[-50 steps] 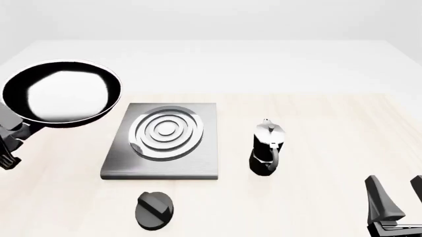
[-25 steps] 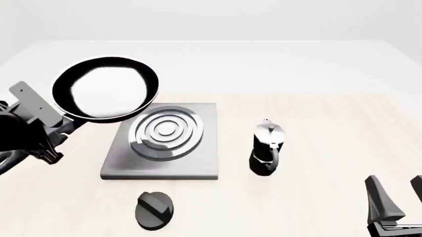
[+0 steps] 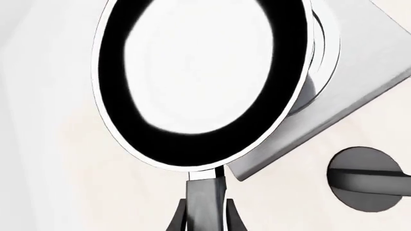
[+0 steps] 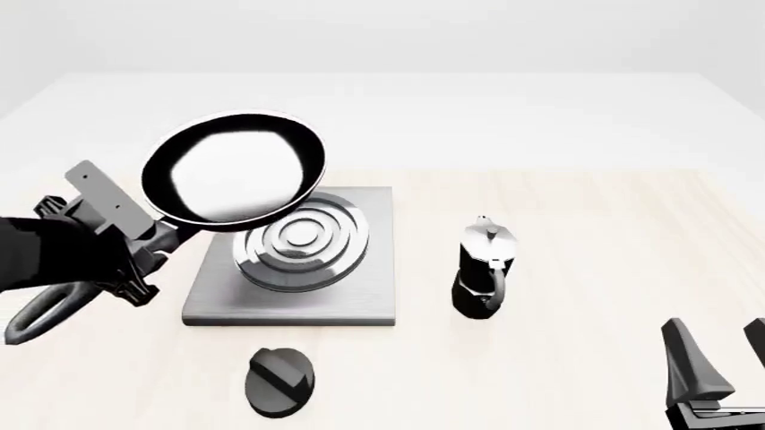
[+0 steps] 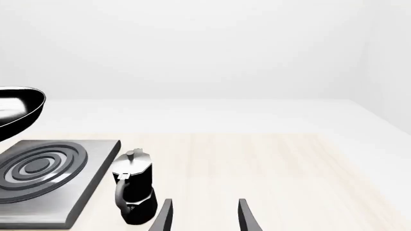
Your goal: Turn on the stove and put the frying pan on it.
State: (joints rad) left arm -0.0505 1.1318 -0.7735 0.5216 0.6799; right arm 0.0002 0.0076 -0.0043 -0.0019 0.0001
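The frying pan [image 4: 233, 167] is glossy black, tilted and held in the air over the stove's back left corner. My left gripper [image 4: 159, 237] is shut on its dark grey handle [image 3: 207, 190], with the pan [image 3: 199, 77] straight ahead in the left wrist view. The stove [image 4: 299, 300] is a grey slab with silver rings at the table's middle left. Its black knob [image 4: 279, 381] lies apart in front of it. My right gripper [image 4: 717, 367] is open and empty at the front right.
A black-and-silver moka pot [image 4: 485, 267] stands upright just right of the stove and shows off to the left of the right gripper [image 5: 204, 216] in the right wrist view [image 5: 134, 187]. The knob also shows in the left wrist view [image 3: 369, 178].
My left arm has carried the pan rightward from the far left to over the stove's back left corner. The right arm has not moved.
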